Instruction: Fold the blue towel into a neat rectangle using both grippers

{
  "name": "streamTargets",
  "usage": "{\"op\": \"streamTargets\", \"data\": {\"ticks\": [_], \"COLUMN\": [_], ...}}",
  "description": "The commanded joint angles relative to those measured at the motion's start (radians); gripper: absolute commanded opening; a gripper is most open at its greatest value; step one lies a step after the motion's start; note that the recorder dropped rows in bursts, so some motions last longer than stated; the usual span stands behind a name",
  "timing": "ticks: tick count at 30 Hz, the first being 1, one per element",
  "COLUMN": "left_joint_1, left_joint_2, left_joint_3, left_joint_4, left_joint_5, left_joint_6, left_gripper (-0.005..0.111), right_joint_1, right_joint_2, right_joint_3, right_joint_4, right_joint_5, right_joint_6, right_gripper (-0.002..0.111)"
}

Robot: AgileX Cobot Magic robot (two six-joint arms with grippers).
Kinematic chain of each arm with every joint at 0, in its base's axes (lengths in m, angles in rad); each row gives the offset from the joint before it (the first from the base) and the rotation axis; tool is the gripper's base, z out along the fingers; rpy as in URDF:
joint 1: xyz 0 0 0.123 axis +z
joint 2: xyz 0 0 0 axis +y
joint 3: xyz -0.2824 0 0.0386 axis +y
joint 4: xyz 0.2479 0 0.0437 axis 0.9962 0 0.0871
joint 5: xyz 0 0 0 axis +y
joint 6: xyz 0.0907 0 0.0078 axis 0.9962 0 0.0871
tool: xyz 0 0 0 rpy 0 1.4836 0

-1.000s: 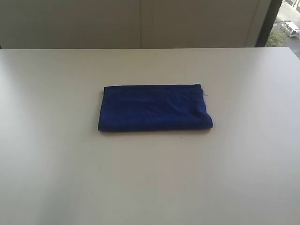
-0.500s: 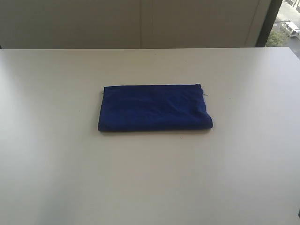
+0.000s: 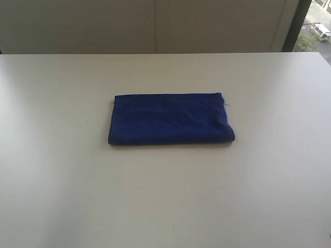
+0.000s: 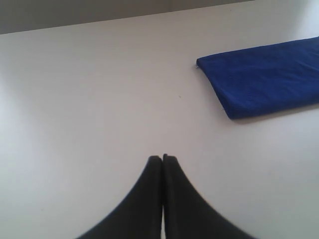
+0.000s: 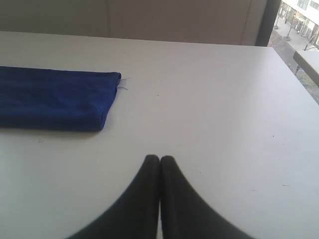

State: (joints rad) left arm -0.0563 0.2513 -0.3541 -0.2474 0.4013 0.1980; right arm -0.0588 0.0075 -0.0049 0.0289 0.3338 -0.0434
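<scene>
Left gripper [image 4: 163, 158]: jaws pressed together tip to tip with no gap showing, nothing between them. It hangs over bare surface [image 4: 89, 99] and touches neither cloth nor surface.

Right gripper [image 5: 159, 158]: jaws likewise fully closed, tips meeting, nothing held. It is also over bare surface and clear of the cloth.

Blue towel [image 3: 170, 119]: lies flat on the pale surface, folded into a compact rectangle several layers thick. It sits ahead of both grippers and between them, well apart from each. From the left gripper it lies forward and off toward the right gripper's side, with one short end [image 4: 212, 89] the nearest part. From the right gripper it lies forward and off toward the left gripper's side, its other short end [image 5: 110, 99] nearest.

Condition of the fold: long edges run roughly straight and parallel. The short end nearest the right gripper is a rounded fold and bulges slightly at its nearer corner. Light creases cross the top face. A loose thread [image 5: 122, 84] sticks out at the far corner on the right gripper's side.

Surroundings: a plain wall [image 3: 155, 26] stands beyond the far edge of the surface, well ahead of both grippers. A strip of window [image 3: 314, 28] shows outdoors past the far corner on the right gripper's side
</scene>
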Motion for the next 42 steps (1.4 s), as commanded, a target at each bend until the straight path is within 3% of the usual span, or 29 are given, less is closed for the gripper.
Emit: {"op": "streamTargets", "data": {"ticks": [1, 32, 42], "left_joint_1": [0.004, 0.004, 0.004], "left_joint_2": [-0.007, -0.009, -0.138], "left_joint_3": [0.005, 0.005, 0.005], "left_joint_4": [-0.014, -0.014, -0.014], "left_joint_5": [0.003, 0.003, 0.003], "left_joint_6": [0.001, 0.001, 0.005], "left_gripper": [0.0, 0.0, 0.0], "right_joint_1": [-0.008, -0.008, -0.008], "right_joint_2": [-0.006, -0.006, -0.006], "right_joint_3": [0.005, 0.005, 0.005], "right_joint_4": [-0.001, -0.001, -0.001], "right_joint_5": [-0.004, -0.002, -0.002], "right_joint_6": [0.002, 0.002, 0.002], "right_gripper": [0.0, 0.0, 0.0]}}
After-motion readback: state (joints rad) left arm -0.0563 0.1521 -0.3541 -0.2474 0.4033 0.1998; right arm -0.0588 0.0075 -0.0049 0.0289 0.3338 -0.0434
